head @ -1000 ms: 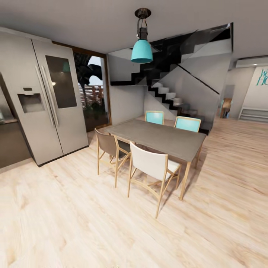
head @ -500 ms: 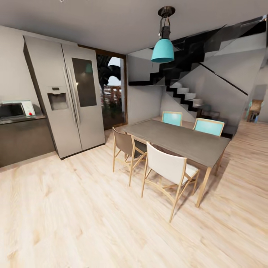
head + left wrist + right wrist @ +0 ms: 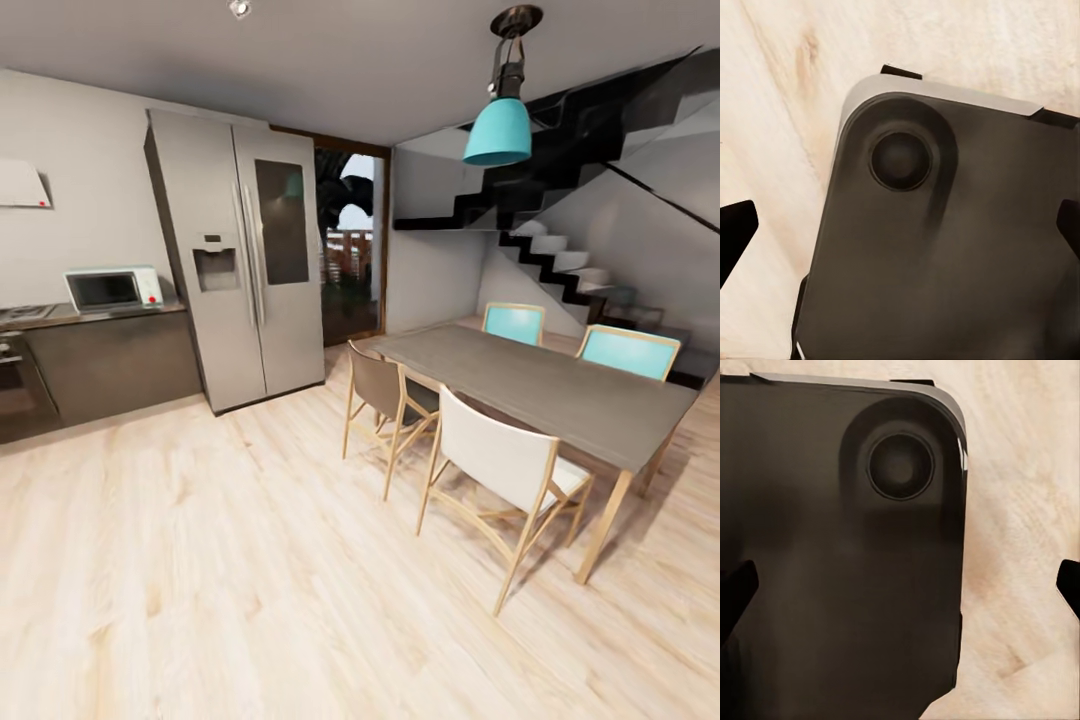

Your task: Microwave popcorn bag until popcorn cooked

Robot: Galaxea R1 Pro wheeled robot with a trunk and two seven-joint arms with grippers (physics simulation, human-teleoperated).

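stage: robot was on its way across the wood floor (image 3: 250, 600); judging by the room, the kitchen run had not been reached.
microwave (image 3: 113, 289): sat at about 10 o'clock in the head view, well apart from the robot, door shut, on the countertop (image 3: 60, 318) just beside the fridge (image 3: 240, 260).
countertop: a grey strip over dark cabinet fronts, running off toward 9 o'clock; its long axis lay along the back wall.
popcorn bag: no orange sack could be made out on the stretch of worktop seen; too small or out of frame, cannot say which.
key relation: the target side lay left of straight ahead, so the coming move would probably call for driving on toward 10 o'clock, leaving the table (image 3: 540, 385) and chairs (image 3: 500, 470) at 2 to 3 o'clock.
nearer arm: by my reading the left, since the counter lay on that side; too far off to matter as yet.
left gripper (image 3: 900, 232): dark fingertips at the two edges of the wrist view, spread wide, nothing between them; it hung over the robot's base (image 3: 945, 247) and floor.
right gripper (image 3: 900, 585): likewise spread wide and empty, above the dark base plate and floor.
risk: clipping the nearest chair if the turn were cut short.
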